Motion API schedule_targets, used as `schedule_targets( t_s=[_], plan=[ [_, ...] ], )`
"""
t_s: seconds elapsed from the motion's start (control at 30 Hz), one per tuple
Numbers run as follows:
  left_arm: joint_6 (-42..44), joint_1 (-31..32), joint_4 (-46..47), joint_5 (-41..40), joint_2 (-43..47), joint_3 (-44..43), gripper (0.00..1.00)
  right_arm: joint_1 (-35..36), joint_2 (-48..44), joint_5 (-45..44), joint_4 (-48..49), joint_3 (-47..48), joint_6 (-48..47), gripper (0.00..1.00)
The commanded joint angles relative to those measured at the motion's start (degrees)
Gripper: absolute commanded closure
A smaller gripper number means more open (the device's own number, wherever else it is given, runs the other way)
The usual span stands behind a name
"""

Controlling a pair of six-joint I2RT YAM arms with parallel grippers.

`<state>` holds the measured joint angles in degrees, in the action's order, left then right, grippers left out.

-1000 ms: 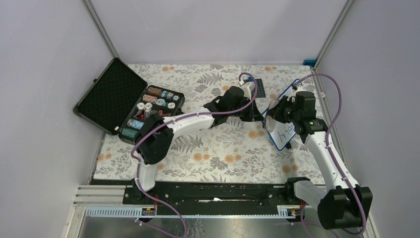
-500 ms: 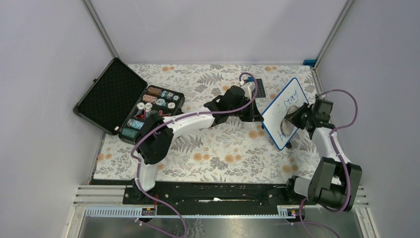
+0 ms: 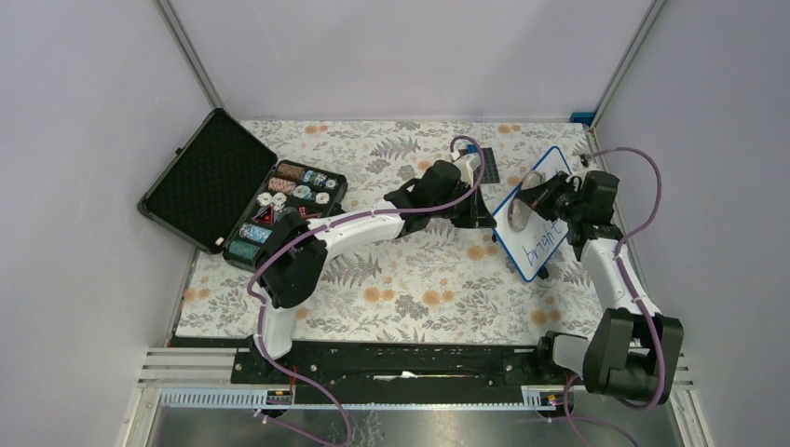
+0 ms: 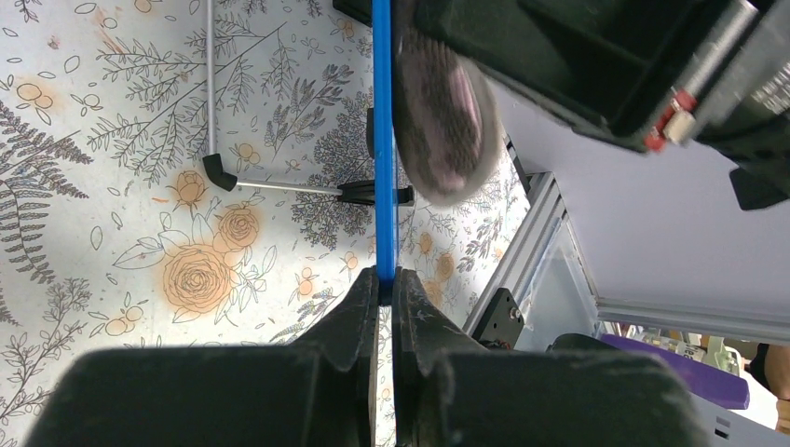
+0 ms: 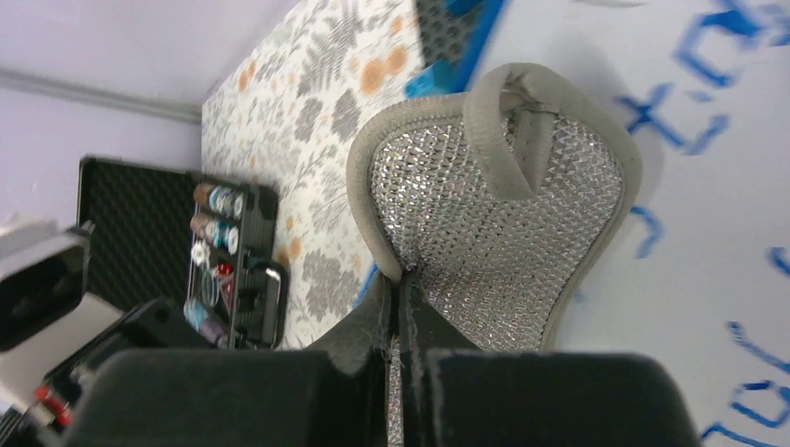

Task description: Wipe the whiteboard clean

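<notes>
While the small white rectangular whiteboard with a thin blue frame (image 3: 522,244) stands tilted on its edge over the far right part of the floral table cover (image 3: 401,298), the erasing is under way but far from finished. The left gripper (image 4: 385,279) has its fingers pressed together on the board's blue frame, holding it from the side nearer the middle of the cover. The right gripper (image 5: 402,289) has its fingers pinched tight on a grey-rimmed oval scrubbing pad with a silver mesh back (image 5: 494,196), whose working face lies against the board's white surface.

Blue handwriting (image 3: 545,244) is plainly readable on the lower half of the board in the top view, and the right wrist view shows more blue strokes beside and below the pad. The patch under the pad is hidden, so how much ink has come off there cannot be told. Judging from this, most of the writing remains to be wiped.
</notes>
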<state>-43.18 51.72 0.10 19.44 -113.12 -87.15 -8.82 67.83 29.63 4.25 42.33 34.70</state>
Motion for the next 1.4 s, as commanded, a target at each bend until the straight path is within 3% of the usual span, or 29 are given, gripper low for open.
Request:
schedule_targets(
  t_s=[0.0,0.17,0.33,0.6,0.73,0.93,1.13,1.37],
  plan=[
    [0.4,1.6,-0.5,4.1,-1.1,-1.2,1.0,-5.2,4.3,-1.9,0.6,-1.6,2.3,1.0],
    [0.4,1.5,-0.3,4.6,-1.0,-1.4,1.0,-10.0,5.0,-4.4,-1.4,-6.2,2.0,1.0],
    [0.0,1.4,-0.3,5.6,-1.5,-1.1,1.0,-10.1,3.8,0.1,0.1,-4.5,0.5,1.0],
    [-0.8,1.4,1.3,6.6,-2.5,-1.8,1.0,5.8,1.6,-4.4,-2.2,4.2,-2.8,1.0],
    [-0.6,1.4,0.9,6.8,-2.4,-1.8,1.0,7.9,1.2,-8.3,-1.6,6.3,-1.3,1.0],
    [-0.4,1.4,1.4,6.1,-1.1,-0.5,1.0,5.3,3.3,-13.3,-3.4,6.1,-1.2,1.0],
    [0.2,1.2,1.2,5.6,-0.2,-0.2,1.0,-7.5,10.4,-6.5,-2.0,1.4,2.4,1.0],
    [0.0,1.1,1.2,6.0,-0.1,-0.3,1.0,-6.6,12.8,-1.0,-0.9,3.6,1.0,1.0]
  ],
)
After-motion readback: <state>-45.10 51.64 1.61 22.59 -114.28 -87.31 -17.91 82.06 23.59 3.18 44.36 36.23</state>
